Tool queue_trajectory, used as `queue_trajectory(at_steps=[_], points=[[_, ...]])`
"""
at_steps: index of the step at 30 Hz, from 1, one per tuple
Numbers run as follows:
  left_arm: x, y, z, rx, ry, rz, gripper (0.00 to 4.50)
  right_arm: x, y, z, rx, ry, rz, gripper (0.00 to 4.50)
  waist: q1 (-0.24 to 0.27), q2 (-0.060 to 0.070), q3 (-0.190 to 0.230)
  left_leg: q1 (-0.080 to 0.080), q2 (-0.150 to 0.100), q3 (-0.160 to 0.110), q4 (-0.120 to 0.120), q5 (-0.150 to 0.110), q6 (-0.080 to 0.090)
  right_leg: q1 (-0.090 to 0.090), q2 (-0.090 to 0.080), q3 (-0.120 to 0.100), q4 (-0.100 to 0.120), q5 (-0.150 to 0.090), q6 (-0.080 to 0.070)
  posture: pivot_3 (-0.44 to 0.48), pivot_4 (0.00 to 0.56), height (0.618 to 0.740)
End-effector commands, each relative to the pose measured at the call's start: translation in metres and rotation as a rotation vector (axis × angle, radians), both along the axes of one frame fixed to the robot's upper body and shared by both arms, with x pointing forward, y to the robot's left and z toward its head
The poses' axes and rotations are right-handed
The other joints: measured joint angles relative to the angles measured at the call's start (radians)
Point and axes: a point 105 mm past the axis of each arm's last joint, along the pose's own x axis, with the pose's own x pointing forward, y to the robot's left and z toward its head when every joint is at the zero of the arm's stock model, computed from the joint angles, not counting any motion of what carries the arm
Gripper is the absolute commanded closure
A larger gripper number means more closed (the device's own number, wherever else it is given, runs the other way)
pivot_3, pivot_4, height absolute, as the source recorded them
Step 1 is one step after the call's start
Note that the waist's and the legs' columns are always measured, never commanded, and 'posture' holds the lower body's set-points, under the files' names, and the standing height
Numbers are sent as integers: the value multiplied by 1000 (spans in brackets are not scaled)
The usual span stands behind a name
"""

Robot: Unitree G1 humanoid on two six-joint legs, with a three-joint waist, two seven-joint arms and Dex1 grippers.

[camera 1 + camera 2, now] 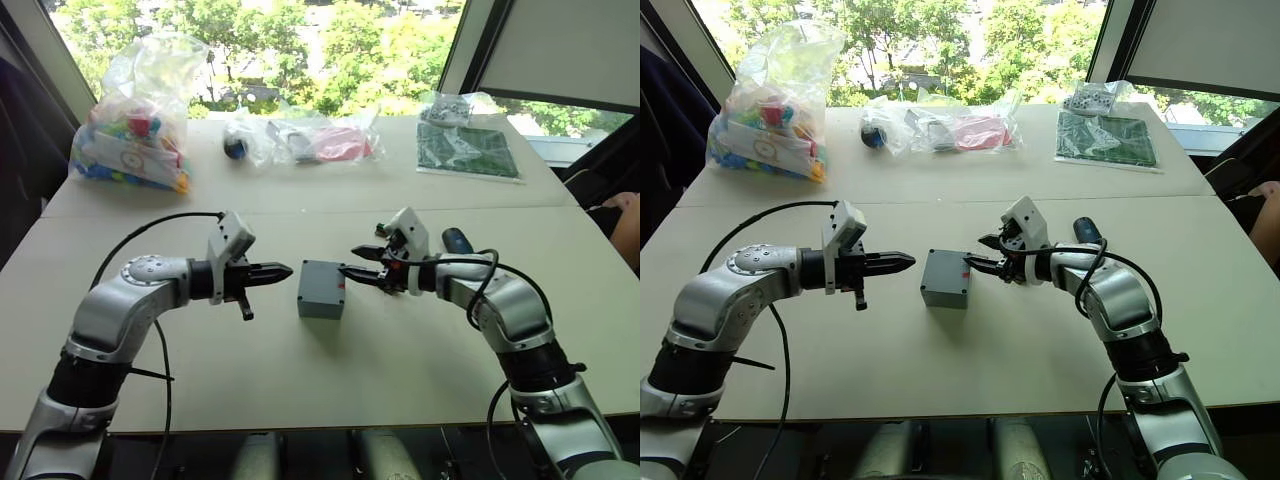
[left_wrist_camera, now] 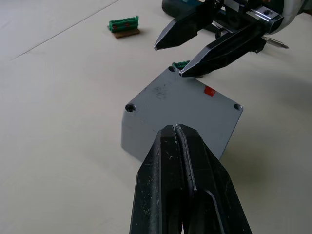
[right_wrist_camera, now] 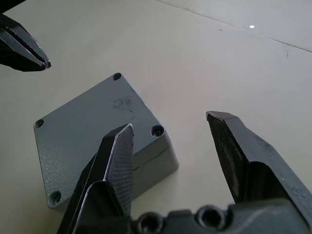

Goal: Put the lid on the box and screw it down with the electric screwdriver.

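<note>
The left gripper (image 1: 283, 270) is seen with its jaws pressed together on nothing, its tip just off the 9 o'clock side of the box (image 1: 321, 289). The right gripper (image 1: 352, 261) is held with its jaws apart and empty, one finger over the box's 3 o'clock edge near the red mark, the other off that edge above the table (image 1: 330, 380). The lid (image 3: 92, 126) is judged to be already seated: in the right wrist view a seam is shown below the flat top, and screw holes are visible at its corners. The screwing step appears to be left undone, since the electric screwdriver (image 1: 457, 240) is lying on the table at about 2 o'clock from the box, behind the right arm, and is largely hidden by it. Whether screws sit in the corner holes cannot be made out. Small green blocks (image 2: 124, 25) are lying to the right of the box.
</note>
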Motion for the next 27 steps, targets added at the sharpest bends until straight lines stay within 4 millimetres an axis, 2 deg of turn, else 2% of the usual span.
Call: queue_trajectory(at_steps=[1, 5, 8, 9, 13, 17, 22, 27], points=[[0, -2, 20, -37, -64, -10, 4500, 0, -8, 35, 41, -83, -13, 2130, 0, 0, 0, 0, 0, 0, 0, 0, 0, 0, 0, 0, 0, 0, 0, 0, 150, 740], [-9, -17, 37, -34, -118, -113, 4500, 5, -81, 68, -152, -91, -197, 1167, 10, 1, 1, -1, 0, -1, 1, 0, 0, 0, 0, 0, 0, 0, 0, 0, 150, 740], [-13, -23, 42, -26, -141, -155, 4500, 8, -116, 74, -291, -49, -326, 165, 17, 1, 1, -3, -1, 1, 1, 0, 0, 0, -2, 0, -4, 0, 0, 0, 150, 740], [-15, -27, 44, -25, -153, -177, 4500, 1, -128, 70, -348, 2, -323, 10, 13, 1, 1, -3, -1, 1, 0, 0, 0, 0, -2, 0, -5, 0, 0, 0, 150, 740], [-20, -35, 46, -22, -176, -225, 4500, -16, -150, 56, -416, 164, -311, 10, 4, 1, 1, -2, 0, 1, -1, 0, 0, 0, 0, 0, -6, 0, 0, 0, 150, 740], [-23, -43, 44, -5, -205, -266, 4500, -18, -187, 37, -469, 323, -456, 10, -1, 1, 1, -2, 0, 3, 1, 0, 0, 0, 0, 1, -5, 0, 0, 0, 150, 740], [-21, -44, 37, -31, -207, -236, 4500, -15, -200, 20, -488, 416, -507, 10, 0, 1, 1, -1, 0, 5, 0, 0, 0, 0, 0, 3, -5, 0, 0, 0, 150, 740], [-23, -45, 32, -43, -201, -216, 4500, -14, -198, 10, -498, 472, -502, 10, 1, 1, 1, -1, 0, 4, 1, 0, 0, 0, 0, 3, -5, 0, 0, 0, 150, 740]])
